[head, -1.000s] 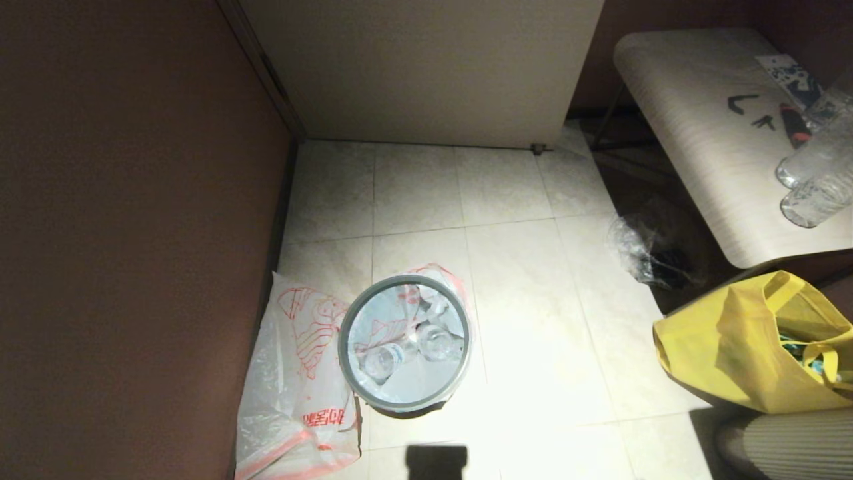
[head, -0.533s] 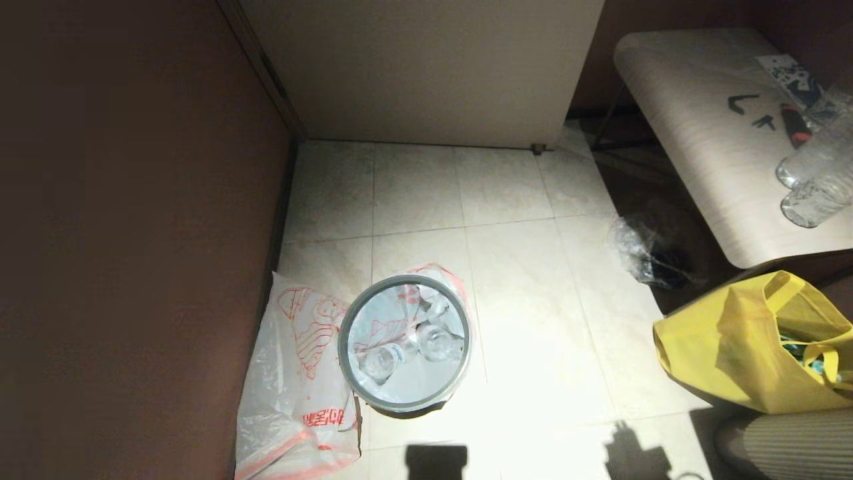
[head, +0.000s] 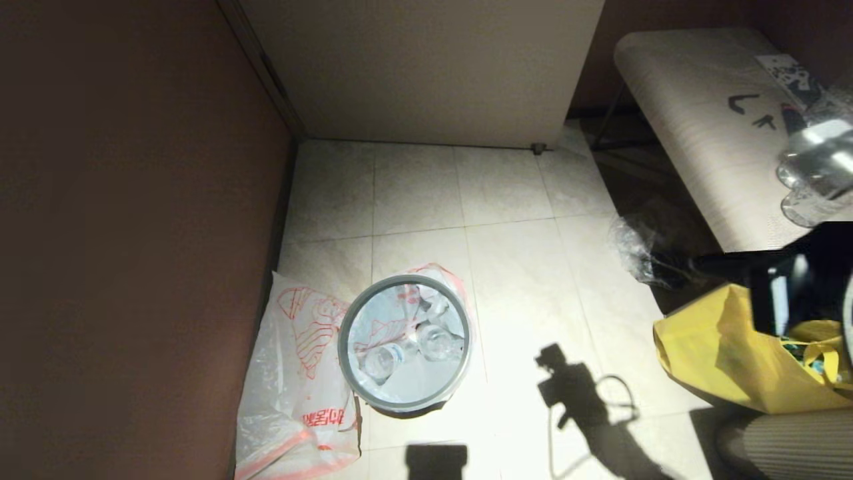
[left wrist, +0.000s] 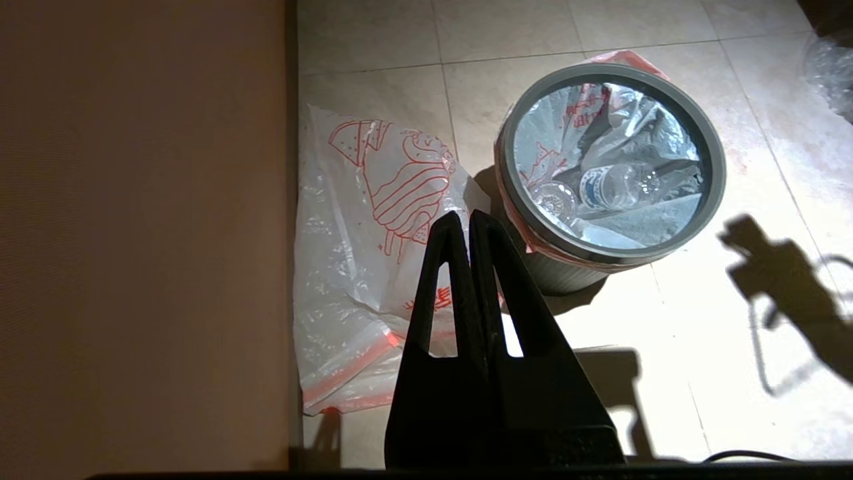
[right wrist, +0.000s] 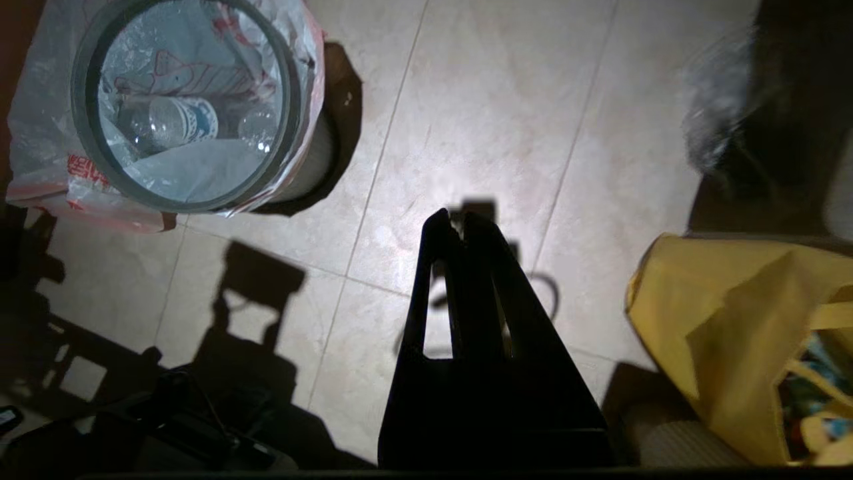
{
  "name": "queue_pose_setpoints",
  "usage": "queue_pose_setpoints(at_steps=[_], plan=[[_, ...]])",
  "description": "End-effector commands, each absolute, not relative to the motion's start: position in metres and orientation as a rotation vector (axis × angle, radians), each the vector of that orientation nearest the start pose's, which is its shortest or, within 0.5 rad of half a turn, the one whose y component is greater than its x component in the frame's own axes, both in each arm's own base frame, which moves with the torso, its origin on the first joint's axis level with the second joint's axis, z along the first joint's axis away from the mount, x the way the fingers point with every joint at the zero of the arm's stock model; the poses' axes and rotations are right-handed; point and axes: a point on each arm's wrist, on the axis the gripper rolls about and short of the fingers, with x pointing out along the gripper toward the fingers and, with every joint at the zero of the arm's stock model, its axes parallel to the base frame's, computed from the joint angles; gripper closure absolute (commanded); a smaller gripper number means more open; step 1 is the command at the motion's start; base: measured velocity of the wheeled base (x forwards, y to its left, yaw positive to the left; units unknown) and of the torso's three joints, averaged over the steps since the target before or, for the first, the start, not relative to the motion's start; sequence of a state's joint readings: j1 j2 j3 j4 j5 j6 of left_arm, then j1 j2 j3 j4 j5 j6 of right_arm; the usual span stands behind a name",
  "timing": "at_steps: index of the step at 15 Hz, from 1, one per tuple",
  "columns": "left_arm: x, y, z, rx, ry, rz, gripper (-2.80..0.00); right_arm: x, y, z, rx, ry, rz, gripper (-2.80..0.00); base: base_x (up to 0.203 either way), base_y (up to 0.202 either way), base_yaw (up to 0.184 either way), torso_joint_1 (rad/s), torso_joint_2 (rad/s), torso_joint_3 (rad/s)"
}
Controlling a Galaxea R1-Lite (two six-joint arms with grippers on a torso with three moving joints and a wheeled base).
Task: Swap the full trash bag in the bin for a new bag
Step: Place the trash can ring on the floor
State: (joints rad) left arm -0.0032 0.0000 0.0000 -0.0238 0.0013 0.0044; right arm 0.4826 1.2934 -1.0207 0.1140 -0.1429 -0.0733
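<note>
My left gripper [left wrist: 469,223], fingers pressed together, hangs nearer the small round grey bin [left wrist: 713,143] holding the bottle-filled translucent white trash bag [left wrist: 616,170]; right gripper [right wrist: 460,223], fingers likewise together, hovers farther off over bare floor tiles.

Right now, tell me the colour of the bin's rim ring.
Grey, on the bin; clearest in the left wrist view.
</note>
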Motion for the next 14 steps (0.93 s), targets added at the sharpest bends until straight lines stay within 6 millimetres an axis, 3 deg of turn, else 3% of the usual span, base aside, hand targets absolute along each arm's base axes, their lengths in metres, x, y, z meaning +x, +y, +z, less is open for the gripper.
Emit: queue_pose_setpoints(at_steps=[1,5,10,11,14], plan=[[-0.022,0.0,0.075,0.005,-0.011,-0.002,0.0,0.237,0.131,0.235,-0.234,0.536,0.362,0.0,0.0,0.0,0.0,0.0,0.0,0.0],[-0.022,0.0,0.075,0.005,-0.01,-0.002,0.0,0.298,0.181,0.193,-0.204,0.639,0.348,0.0,0.0,0.0,0.0,0.0,0.0,0.0],[-0.022,0.0,0.075,0.005,-0.011,-0.002,0.0,0.351,0.221,0.143,-0.186,0.706,0.301,0.0,0.0,0.0,0.0,0.0,0.0,0.0],[-0.022,0.0,0.075,0.005,-0.011,-0.002,0.0,0.354,0.227,0.135,-0.182,0.718,0.297,-2.8,0.0,0.0,0.0,0.0,0.0,0.0],[-0.022,0.0,0.075,0.005,-0.01,-0.002,0.0,0.343,0.254,0.117,-0.222,0.748,0.345,-2.8,0.0,0.0,0.0,0.0,0.0,0.0]])
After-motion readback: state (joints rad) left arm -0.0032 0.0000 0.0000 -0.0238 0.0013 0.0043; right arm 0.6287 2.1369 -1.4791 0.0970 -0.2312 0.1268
